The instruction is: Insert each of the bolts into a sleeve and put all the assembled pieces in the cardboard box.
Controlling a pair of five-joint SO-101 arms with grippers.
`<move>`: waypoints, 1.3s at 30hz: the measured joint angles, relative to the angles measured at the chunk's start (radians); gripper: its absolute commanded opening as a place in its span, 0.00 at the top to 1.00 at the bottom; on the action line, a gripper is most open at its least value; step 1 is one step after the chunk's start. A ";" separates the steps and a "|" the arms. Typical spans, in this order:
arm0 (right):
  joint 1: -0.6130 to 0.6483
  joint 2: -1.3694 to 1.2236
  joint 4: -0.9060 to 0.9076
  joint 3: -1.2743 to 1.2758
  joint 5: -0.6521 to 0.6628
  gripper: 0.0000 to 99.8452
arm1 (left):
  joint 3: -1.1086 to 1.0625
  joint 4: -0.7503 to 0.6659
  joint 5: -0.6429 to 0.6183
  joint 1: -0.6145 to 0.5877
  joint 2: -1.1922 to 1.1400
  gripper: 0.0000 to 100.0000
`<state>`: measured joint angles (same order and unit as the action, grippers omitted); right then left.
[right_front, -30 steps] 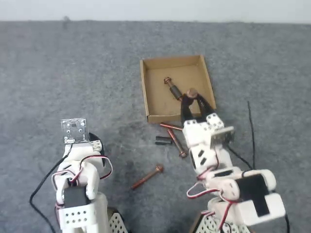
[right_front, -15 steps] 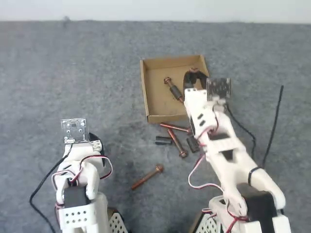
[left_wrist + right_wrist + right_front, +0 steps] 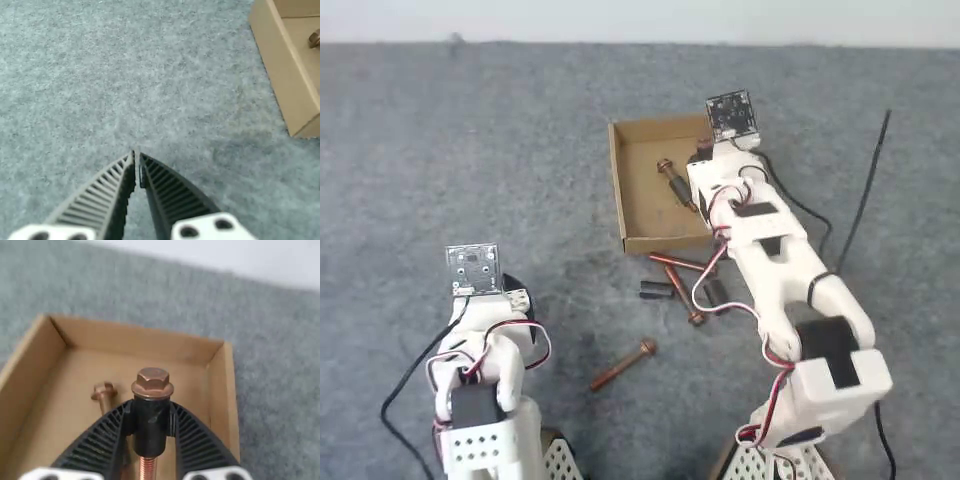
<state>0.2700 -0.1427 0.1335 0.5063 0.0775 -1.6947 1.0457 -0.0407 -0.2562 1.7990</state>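
Observation:
My right gripper (image 3: 150, 412) is shut on a black sleeve (image 3: 149, 425) with a copper bolt (image 3: 152, 382) through it, held above the cardboard box (image 3: 135, 330). One assembled piece (image 3: 672, 182) lies inside the box (image 3: 645, 215); its bolt head (image 3: 104, 391) shows beside my fingers. On the carpet in front of the box lie three loose bolts (image 3: 675, 262) (image 3: 685, 295) (image 3: 623, 365) and two black sleeves (image 3: 657, 290) (image 3: 717, 293). My left gripper (image 3: 136, 157) is shut on nothing, low over bare carpet to the left of the box (image 3: 290, 60).
The right arm (image 3: 770, 250) stretches from the near edge over the loose parts to the box. The left arm (image 3: 485, 340) stays folded at the near left. A black cable (image 3: 860, 210) runs to the right of the right arm. Open grey carpet surrounds everything.
The right arm has stretched forward from the box's front edge to over its inside, carrying the sleeved bolt. The left arm has not moved.

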 measured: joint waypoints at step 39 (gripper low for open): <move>0.002 0.034 0.954 -0.443 -0.041 0.99 | 0.000 0.000 0.000 0.000 0.000 0.99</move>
<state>0.2716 -0.1089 1.0879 0.0629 0.0361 -1.6947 1.0457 -0.0407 -0.2562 1.7990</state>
